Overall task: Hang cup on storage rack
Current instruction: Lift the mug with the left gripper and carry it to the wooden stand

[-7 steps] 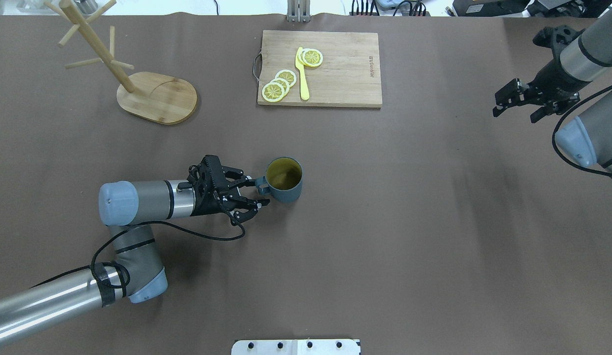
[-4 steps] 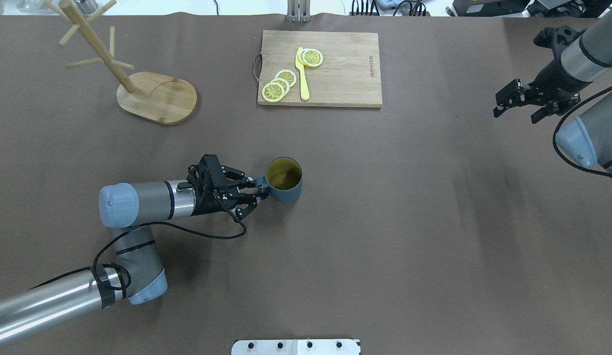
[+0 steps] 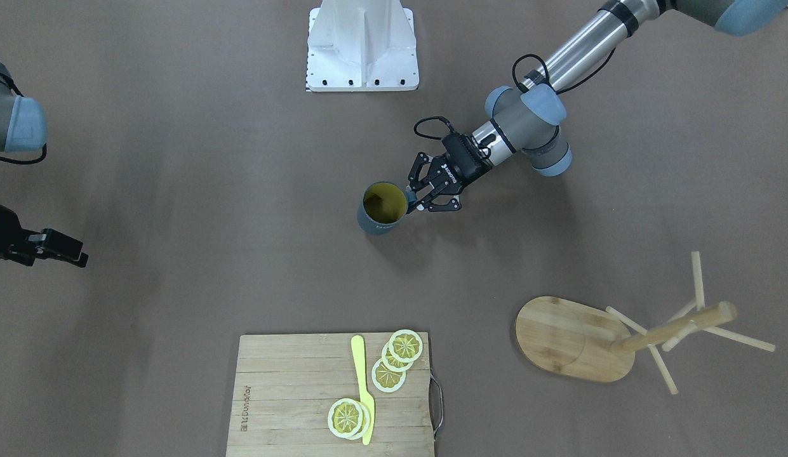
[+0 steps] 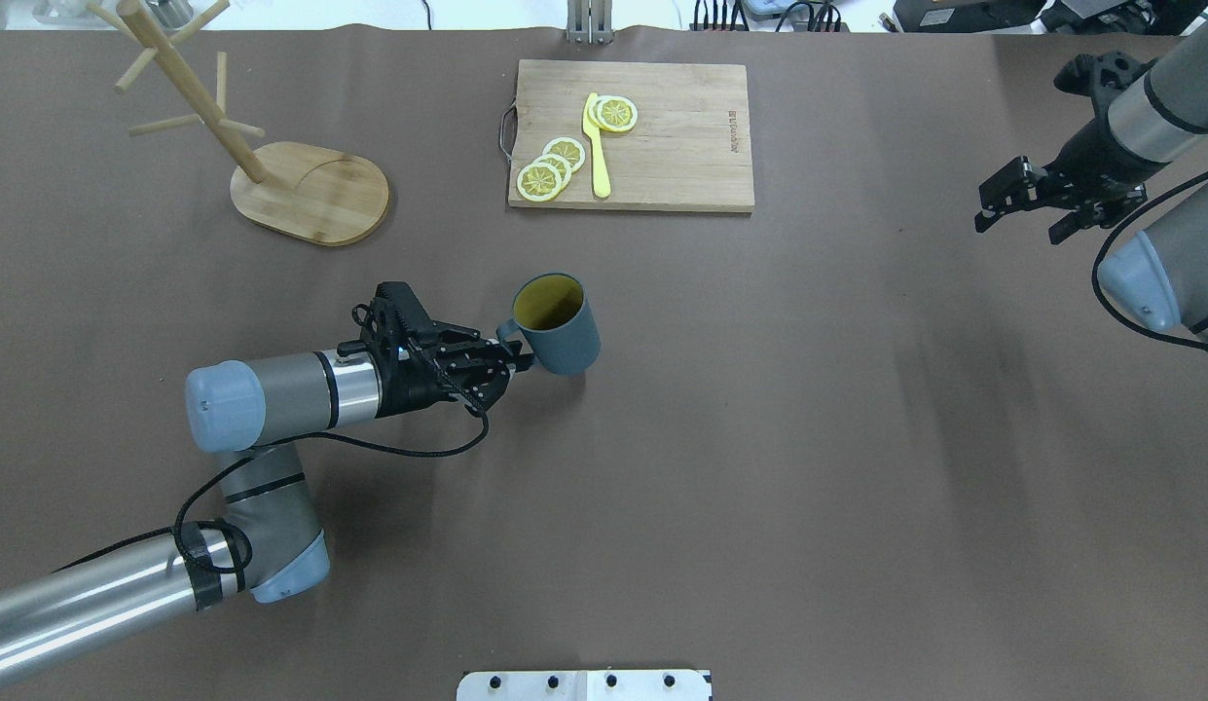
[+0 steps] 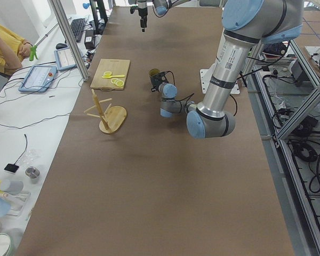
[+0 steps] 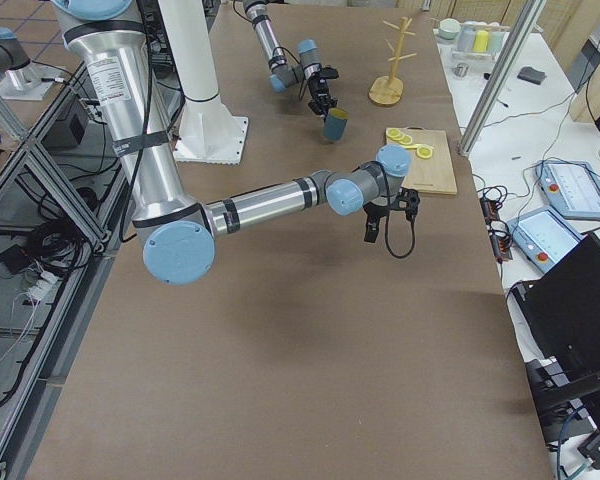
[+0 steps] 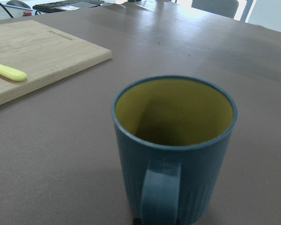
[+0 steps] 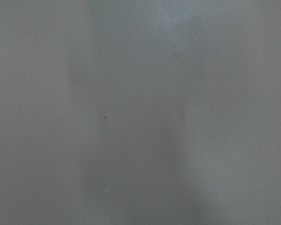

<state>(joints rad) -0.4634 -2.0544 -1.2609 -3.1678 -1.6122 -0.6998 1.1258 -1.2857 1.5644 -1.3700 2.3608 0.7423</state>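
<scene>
Closing and lifting is the change over the last second: the left hand (image 4: 514, 353), which sat open on either side of the handle, is now clamped on it, and the cup (image 4: 557, 326) has come up and moved a little toward the cutting board (image 4: 662, 146). The cup looks to hang just clear of the counter (image 4: 759, 438), tipped so its yellow-green inside shows, on the robot's side of the board, off the corner with the metal handle. The rack (image 4: 307, 190) stands beside that same handle end of the board, well apart from the cup, with every peg bare. The right hand (image 4: 1022, 206) has hardly shifted; it hangs far off the board's opposite end with its fingers spread and nothing between them.

The weak spot, as I judge it, is the hold itself. Only the thin loop is pinched, so the cup's weight can turn it between the fingers during the carry, and the tilt already hints at this. The fingers also take up part of the loop that a peg must pass through. The pegs are thin and the rack looks light, so a low or off-line approach could knock a peg or shove the whole rack over.
</scene>
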